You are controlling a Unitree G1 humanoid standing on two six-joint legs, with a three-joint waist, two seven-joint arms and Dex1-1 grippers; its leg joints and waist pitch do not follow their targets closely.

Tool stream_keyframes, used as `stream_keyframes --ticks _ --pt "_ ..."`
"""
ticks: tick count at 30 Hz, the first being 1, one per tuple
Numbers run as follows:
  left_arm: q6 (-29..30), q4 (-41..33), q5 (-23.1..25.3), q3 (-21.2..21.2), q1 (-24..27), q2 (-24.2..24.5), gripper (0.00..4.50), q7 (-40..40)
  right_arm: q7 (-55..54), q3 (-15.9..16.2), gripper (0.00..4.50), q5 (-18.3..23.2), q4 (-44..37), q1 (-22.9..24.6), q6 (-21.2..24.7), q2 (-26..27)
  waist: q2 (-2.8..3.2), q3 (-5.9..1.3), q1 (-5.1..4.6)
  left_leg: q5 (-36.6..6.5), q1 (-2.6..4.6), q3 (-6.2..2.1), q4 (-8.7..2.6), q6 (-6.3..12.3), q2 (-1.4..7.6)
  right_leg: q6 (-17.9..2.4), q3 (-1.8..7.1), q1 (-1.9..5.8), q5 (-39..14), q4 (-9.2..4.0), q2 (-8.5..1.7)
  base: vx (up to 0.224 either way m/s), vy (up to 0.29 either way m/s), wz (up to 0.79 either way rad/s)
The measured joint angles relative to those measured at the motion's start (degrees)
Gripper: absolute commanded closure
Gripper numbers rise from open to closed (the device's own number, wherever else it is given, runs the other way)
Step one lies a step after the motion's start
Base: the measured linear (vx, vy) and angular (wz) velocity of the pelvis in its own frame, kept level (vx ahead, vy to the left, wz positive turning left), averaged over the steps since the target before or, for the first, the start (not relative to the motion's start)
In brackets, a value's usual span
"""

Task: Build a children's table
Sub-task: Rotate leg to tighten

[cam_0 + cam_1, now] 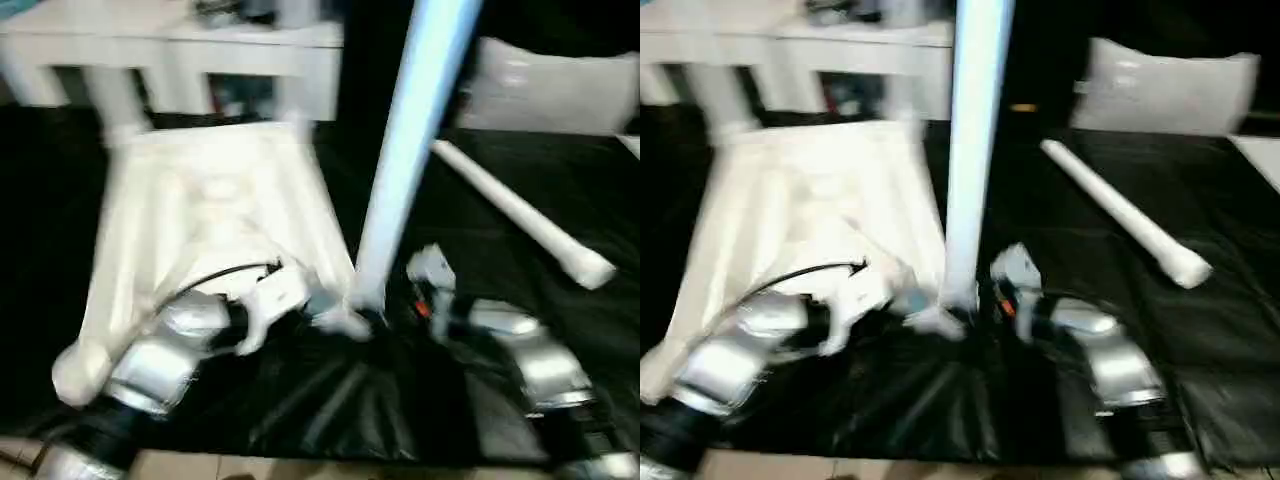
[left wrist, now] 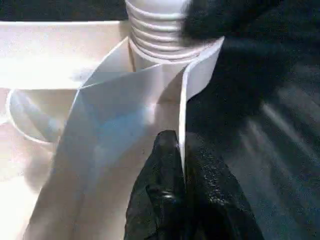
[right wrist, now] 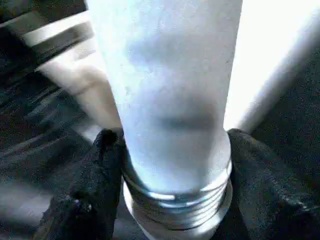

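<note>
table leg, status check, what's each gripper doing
Right gripper shut on upright leg, threaded end at top's corner socket. Left gripper pinches top edge. Spare leg lies apart.

Setting: an indoor robot-testing space, most likely a lab or demonstration room rather than a lived-in home. A black sheet (image 1: pixel 330 400) is covering the work surface, wrinkling and catching the light near its front edge, where a strip of pale floor (image 1: pixel 250 468) is showing. A white side table (image 1: pixel 170 60) is standing at the back, carrying small blurred items on top. A grey-white cushion (image 1: pixel 1165 90) is resting against a dark background at the far right. Loose furniture parts are lying about: a white tabletop (image 1: pixel 210 230) turned underside up and a white tube leg (image 1: pixel 1125 215) lying flat on the sheet.
</note>
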Motion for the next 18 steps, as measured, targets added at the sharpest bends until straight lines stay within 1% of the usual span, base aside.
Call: stream_keyframes --ticks 1,2,3,6,9,10,12,13,14,15,16,17,18 --pt "1.3 -0.4 0.4 -0.1 0.0 -1.3 4.50 1.7 -2.1 -0.4 1.76 -0.4 0.4 -0.2 -0.1 0.9 0.03 -0.02 -0.37 0.0 0.00 -0.01 -0.01 0.00 0.00 0.0 0.00 -0.01 0.0 0.00 0.00 0.000 0.000 0.00" --pt "2.3 -0.5 1.0 -0.1 0.0 -2.5 4.50 3.5 -4.1 -0.6 1.76 -0.6 1.0 -0.6 -0.1 1.7 0.07 -0.05 -0.53 0.0 0.02 -0.02 -0.03 0.00 0.00 0.0 0.00 -0.01 0.0 0.00 0.02 0.000 0.000 0.00" --pt "3.0 -0.4 1.7 0.0 0.0 -3.8 4.50 5.7 -6.4 -0.9 1.76 -0.9 1.9 -1.4 -0.1 2.7 0.12 -0.07 -0.61 0.0 0.01 -0.04 -0.06 0.00 0.01 0.0 -0.01 -0.02 0.0 0.01 0.04 0.000 0.000 0.00" --pt "4.2 -0.4 2.6 -0.1 -0.3 -5.4 4.50 8.4 -9.7 -1.1 1.76 -1.6 2.9 -2.1 -0.4 4.1 0.13 -0.08 -0.69 0.0 -0.05 -0.08 -0.11 0.00 0.01 0.0 -0.03 -0.08 0.0 0.01 0.06 0.000 0.000 0.00" --pt "6.3 0.4 4.5 -0.1 -1.3 -9.0 4.50 12.0 -13.9 -2.7 1.76 -2.8 4.9 -3.2 -1.1 6.3 0.18 -0.12 -0.75 0.0 -0.14 -0.06 -0.07 0.00 0.00 0.0 0.01 -0.08 0.0 -0.03 0.06 0.000 0.000 0.00" --pt "6.7 0.4 4.8 -0.2 -1.5 -9.5 4.50 12.6 -14.7 -2.8 1.76 -2.9 5.2 -3.5 -1.3 6.5 0.17 -0.11 -0.81 0.0 -0.18 -0.06 -0.06 0.01 0.00 0.0 0.01 -0.09 0.0 -0.05 0.06 0.000 0.000 0.00" --pt "6.8 0.4 5.0 -0.5 -1.7 -9.6 4.50 13.0 -15.0 -3.1 1.06 -2.9 5.2 -3.5 -1.6 6.6 0.17 -0.11 -0.69 0.0 -0.20 -0.06 -0.10 0.04 0.00 -0.3 0.00 -0.09 0.2 -0.08 0.06 0.000 0.000 0.00" --pt "6.8 0.4 5.0 -0.6 -1.7 -9.6 4.50 13.0 -15.0 -3.2 1.06 -2.9 5.1 -3.5 -1.7 6.6 0.17 -0.11 -0.60 0.0 -0.20 -0.06 -0.15 0.04 0.01 -0.3 -0.02 -0.09 0.2 -0.08 0.06 0.000 0.000 0.00" --pt "6.6 0.3 5.0 -1.1 -1.9 -9.6 4.50 13.0 -15.2 -3.2 0.94 -2.9 5.5 -3.4 -1.6 6.5 0.17 -0.11 -0.40 0.0 -0.22 -0.06 -0.20 0.04 0.01 -0.3 -0.06 -0.10 0.2 -0.08 0.06 0.000 0.000 0.00" --pt "6.1 0.3 5.0 -1.8 -2.0 -9.5 4.50 12.9 -15.7 -3.3 0.94 -3.0 5.7 -3.0 -2.0 6.2 0.22 -0.11 -0.05 0.0 -0.28 -0.06 -0.28 0.04 0.02 -0.3 -0.06 -0.18 0.2 -0.08 0.06 0.000 0.000 0.00" --pt "5.9 0.2 5.0 -2.2 -2.1 -9.3 4.50 12.8 -15.7 -3.3 0.78 -3.0 5.7 -2.9 -2.3 6.0 0.24 -0.12 0.25 0.0 -0.28 -0.06 -0.33 0.04 0.02 -0.3 -0.08 -0.19 0.2 -0.09 0.07 0.000 0.000 0.00" --pt "5.7 0.2 5.0 -2.5 -2.1 -9.3 4.50 12.5 -15.5 -3.3 0.78 -3.0 5.7 -2.5 -2.5 5.8 0.24 -0.12 0.51 0.0 -0.28 -0.07 -0.36 0.04 0.03 -0.2 -0.10 -0.19 0.1 -0.09 0.07 0.000 0.000 0.00" --pt "5.3 0.2 5.0 -2.6 -2.1 -9.1 4.50 12.2 -15.3 -3.4 0.66 -3.0 5.6 -2.1 -2.8 5.3 0.29 -0.12 0.70 0.0 -0.28 -0.07 -0.40 0.04 0.04 -0.2 -0.11 -0.19 0.1 -0.09 0.07 0.000 0.000 0.00"
